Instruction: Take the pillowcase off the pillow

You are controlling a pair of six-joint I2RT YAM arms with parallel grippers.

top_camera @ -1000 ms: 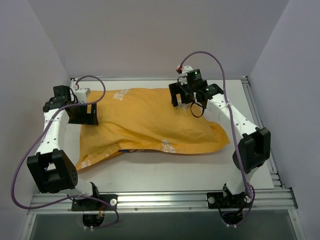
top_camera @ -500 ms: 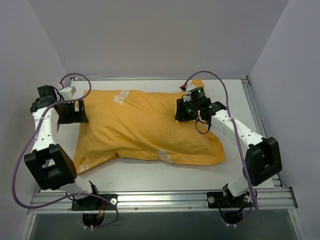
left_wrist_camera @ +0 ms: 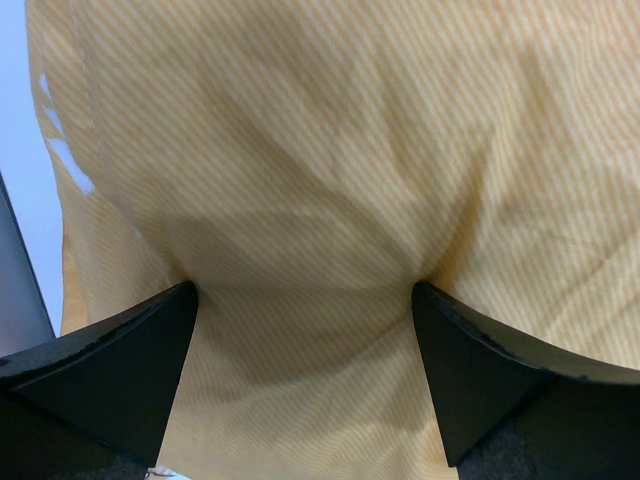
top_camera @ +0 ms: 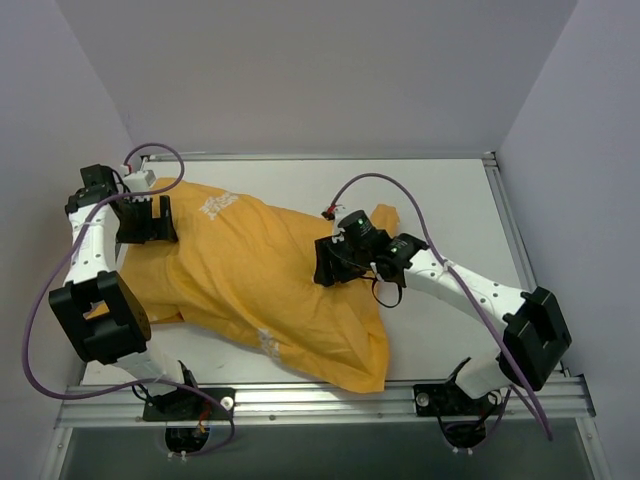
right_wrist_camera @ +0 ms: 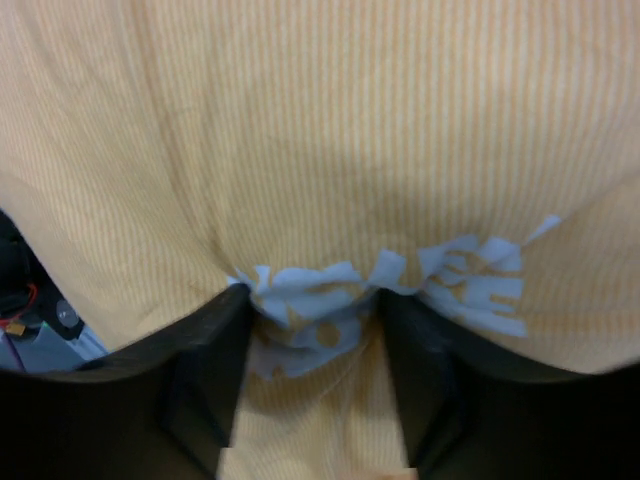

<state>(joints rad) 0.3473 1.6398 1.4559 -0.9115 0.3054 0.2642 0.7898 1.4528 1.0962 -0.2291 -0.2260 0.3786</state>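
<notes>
The orange-yellow pillowcase point(top_camera: 270, 290) lies crumpled across the left and middle of the table, with white lettering point(top_camera: 212, 206) facing up. It fills the left wrist view point(left_wrist_camera: 320, 150) and the right wrist view point(right_wrist_camera: 320, 120). The white pillow is hidden. My left gripper point(top_camera: 148, 222) is at the far left end, its jaws fairly wide and pressed on a thick bunch of the fabric point(left_wrist_camera: 303, 300). My right gripper point(top_camera: 332, 265) is at the middle and pinches a fold with white lettering point(right_wrist_camera: 312, 300).
The bare white table point(top_camera: 460, 210) shows at the right and back. Grey walls close in the left, back and right. A metal rail point(top_camera: 320, 400) runs along the near edge. Purple cables loop off both wrists.
My right gripper has moved from the back right toward the near middle, dragging the pillowcase with it. The cover's right end has swung to the near edge. The left gripper stays at the far left.
</notes>
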